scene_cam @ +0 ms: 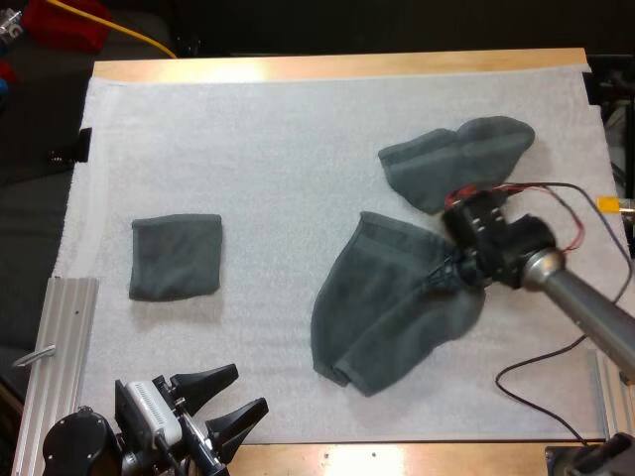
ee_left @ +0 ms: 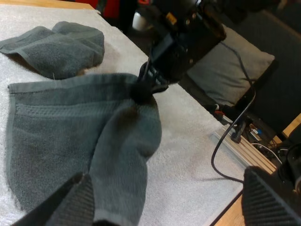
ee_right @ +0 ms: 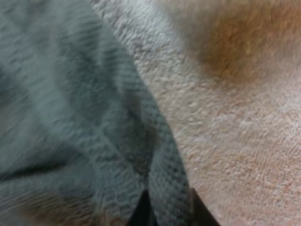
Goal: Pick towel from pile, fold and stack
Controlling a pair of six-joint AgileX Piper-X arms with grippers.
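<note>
Right tool (scene_cam: 440,281): clamped on a pinch of the towel (scene_cam: 387,307) at the cloth's upper-right edge, right of centre in the high view. In the right wrist view, fabric was bunched between the two black fingers (ee_right: 141,216), which pressed on it from both sides.

From that pinch the towel ran down and to the left across the white mat (scene_cam: 298,149). Its long axis went from upper right to lower left, and the free end lay rumpled at lower centre. It was partly doubled over on itself, not flat (how many layers, I could not tell).

Left tool (scene_cam: 233,397): fingers wide apart, nothing between them, at the bottom edge of the frame left of centre. It was well apart from the towel but nearer to the free lower end than to anything else.

Crumpled towel (scene_cam: 456,159): upper right, just above the right tool, just clear of the held towel's top edge.

Folded towel (scene_cam: 177,256): left of centre, alone, well apart from both tools.

Tabletop (scene_cam: 337,67): wood strip showing beyond the mat's far edge.

Judgement: the coming move hinges on the free end lying down-left of the pinch. The left arm is the one placed to take it, so the cloth can be stretched along its axis before folding.
</note>
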